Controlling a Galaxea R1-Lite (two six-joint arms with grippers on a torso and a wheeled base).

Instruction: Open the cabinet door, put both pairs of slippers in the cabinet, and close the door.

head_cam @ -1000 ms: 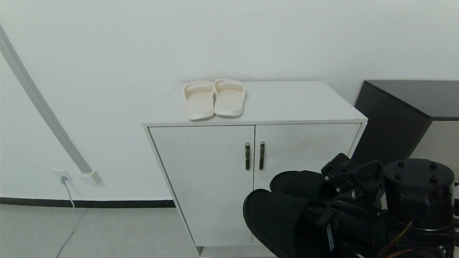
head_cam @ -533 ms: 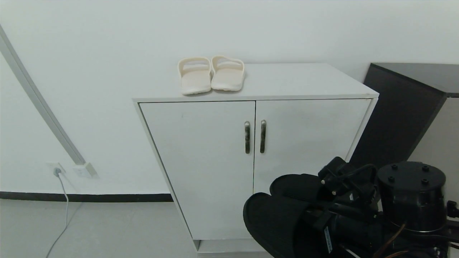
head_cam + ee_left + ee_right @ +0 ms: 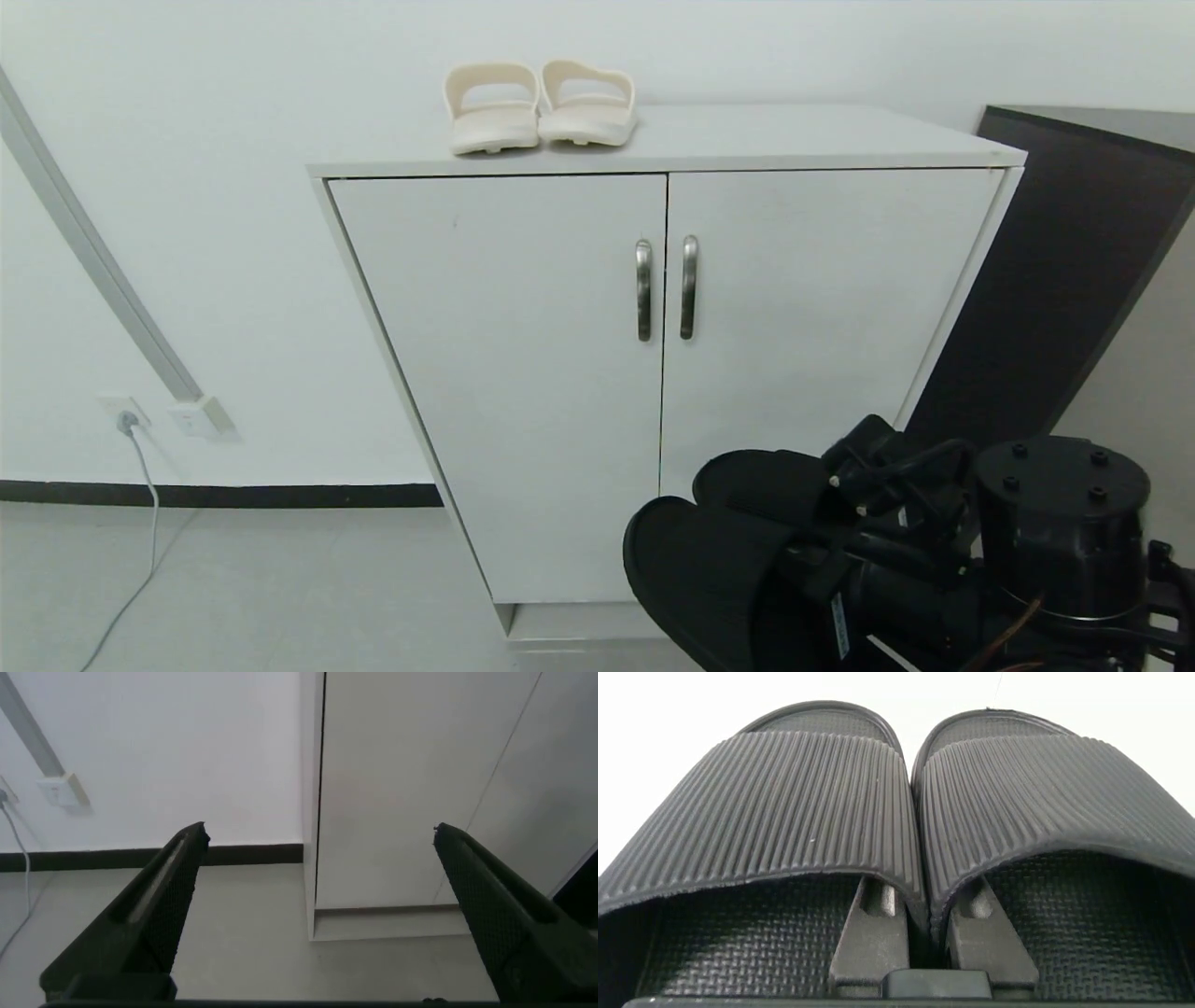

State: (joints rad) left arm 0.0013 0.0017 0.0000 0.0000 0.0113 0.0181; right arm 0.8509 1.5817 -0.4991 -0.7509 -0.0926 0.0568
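white wall (image 3: 233,187) and pale grey floor (image 3: 280,579) frame a white cabinet (image 3: 803,140) seen from the front. its left door (image 3: 504,373) and right door (image 3: 812,308) are both shut, and two upright metal handles (image 3: 643,289) stand just beside each other at the middle seam. the cream slippers (image 3: 540,107) sit side by side and touching on the cabinet top, toward its left side. their long axes run front to back, with the toes toward the wall and the open heels toward the robot.

the black slippers (image 3: 719,569) hang low in front of the right door, off the floor, at the end of the right arm (image 3: 934,560). the right jaws pinch the pair: one finger lies inside each slipper under its ribbed strap, with the two inner side walls squeezed between them. the pair is held side by side, long axes parallel and toes pointing away from the wrist, toward the robot's left. the left jaws are spread wide with nothing between them, and beyond them are the floor and the cabinet's lower corner.

a dark cabinet (image 3: 1074,308) stands just to the right.
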